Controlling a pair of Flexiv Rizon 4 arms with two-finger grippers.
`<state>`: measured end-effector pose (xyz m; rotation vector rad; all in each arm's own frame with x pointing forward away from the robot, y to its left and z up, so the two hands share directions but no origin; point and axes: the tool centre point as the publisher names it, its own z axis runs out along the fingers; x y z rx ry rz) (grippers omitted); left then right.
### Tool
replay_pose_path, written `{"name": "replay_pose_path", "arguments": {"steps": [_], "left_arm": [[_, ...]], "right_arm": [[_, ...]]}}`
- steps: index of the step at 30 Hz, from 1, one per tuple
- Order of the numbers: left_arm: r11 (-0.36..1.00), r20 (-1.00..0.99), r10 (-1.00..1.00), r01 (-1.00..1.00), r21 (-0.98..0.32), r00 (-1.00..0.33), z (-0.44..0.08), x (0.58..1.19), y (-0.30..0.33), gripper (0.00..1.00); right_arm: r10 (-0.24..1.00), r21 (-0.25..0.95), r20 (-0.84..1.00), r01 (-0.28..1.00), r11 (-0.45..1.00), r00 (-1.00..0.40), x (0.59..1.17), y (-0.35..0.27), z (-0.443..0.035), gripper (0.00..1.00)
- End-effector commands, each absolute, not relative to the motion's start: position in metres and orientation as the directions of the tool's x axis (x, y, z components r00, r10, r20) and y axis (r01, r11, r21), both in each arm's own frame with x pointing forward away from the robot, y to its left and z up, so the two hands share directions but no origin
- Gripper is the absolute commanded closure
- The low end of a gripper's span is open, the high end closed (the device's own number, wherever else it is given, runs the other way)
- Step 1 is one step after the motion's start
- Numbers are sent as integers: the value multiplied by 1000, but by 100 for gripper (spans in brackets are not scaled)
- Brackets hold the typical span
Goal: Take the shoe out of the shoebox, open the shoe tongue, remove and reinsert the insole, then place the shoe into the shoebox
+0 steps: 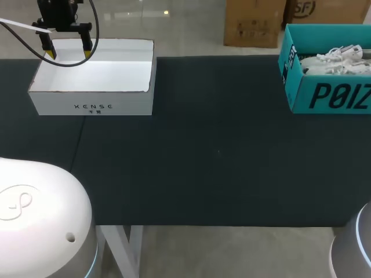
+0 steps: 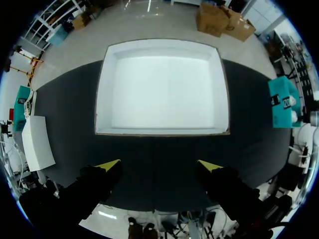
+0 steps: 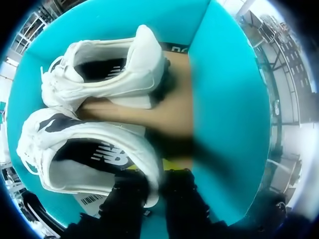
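Your right tool (image 3: pixel 152 172) is clamped on the heel of the white shoe (image 3: pixel 114 137), which lies in the teal shoebox (image 3: pixel 227 99). Your left tool (image 2: pixel 158 167) hangs spread apart above the white box (image 2: pixel 162 84).

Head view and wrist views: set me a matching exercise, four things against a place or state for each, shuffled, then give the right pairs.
Things:
1. white box
2. teal shoebox
3. white shoes
4. left gripper

Places or states:
A. lying inside the teal shoebox
B. empty, far left in the head view
C. jaws open, over the white box
D. far right in the head view

Pairs: 1-B, 2-D, 3-A, 4-C.
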<state>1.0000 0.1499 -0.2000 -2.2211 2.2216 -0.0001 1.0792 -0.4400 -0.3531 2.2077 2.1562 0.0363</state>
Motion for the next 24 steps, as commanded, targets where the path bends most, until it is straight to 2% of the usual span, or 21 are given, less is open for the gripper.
{"name": "replay_pose_path", "arguments": {"steps": [1,8,24], "left_arm": [[0,0,-1000,-1000,0,0,-200,1000,150,0],[0,0,-1000,-1000,0,0,-200,1000,150,0],[0,0,-1000,-1000,0,0,-200,1000,150,0]], "right_arm": [[999,72,-24,997,-29,31,1075,-439,-343,100],[998,116,-35,992,-49,53,1078,-442,-317,100],[994,199,-87,979,-49,68,1085,-428,-217,100]]}}
